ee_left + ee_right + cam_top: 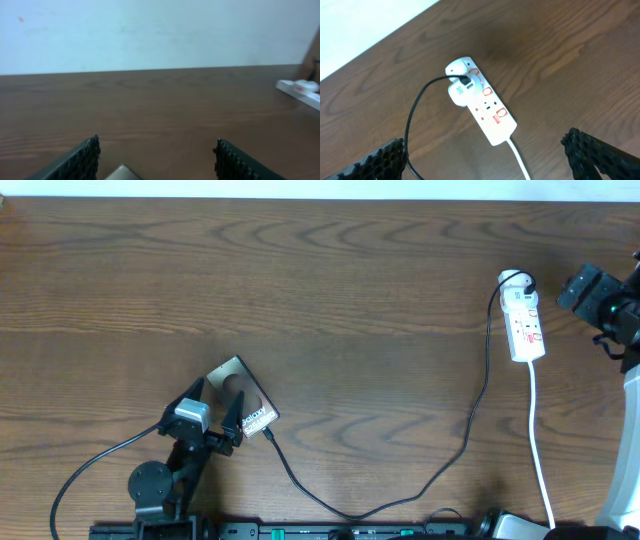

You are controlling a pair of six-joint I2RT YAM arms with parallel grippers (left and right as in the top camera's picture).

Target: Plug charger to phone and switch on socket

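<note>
The phone (252, 402) lies flat on the table at front left, glossy and dark with white lettering. My left gripper (215, 400) stands open near it, well above the table, and its ribbed fingers (82, 157) are clear of it. The charger cable (470, 425) runs from a white adapter on the socket (524, 320) in a long loop. Its slim tip (271, 435) lies at the phone's edge; I cannot tell if it is seated. My right gripper (484, 140) hangs wide open above the socket (481, 104), holding nothing, and shows at the right edge in the overhead view (567, 290).
The socket's white cord (540, 450) runs down to the table's front edge. The left arm's thicker black cable (95, 465) curves at front left. A pale wall (150, 30) rises behind the table's far edge. The socket also shows far right in the left wrist view (300, 89).
</note>
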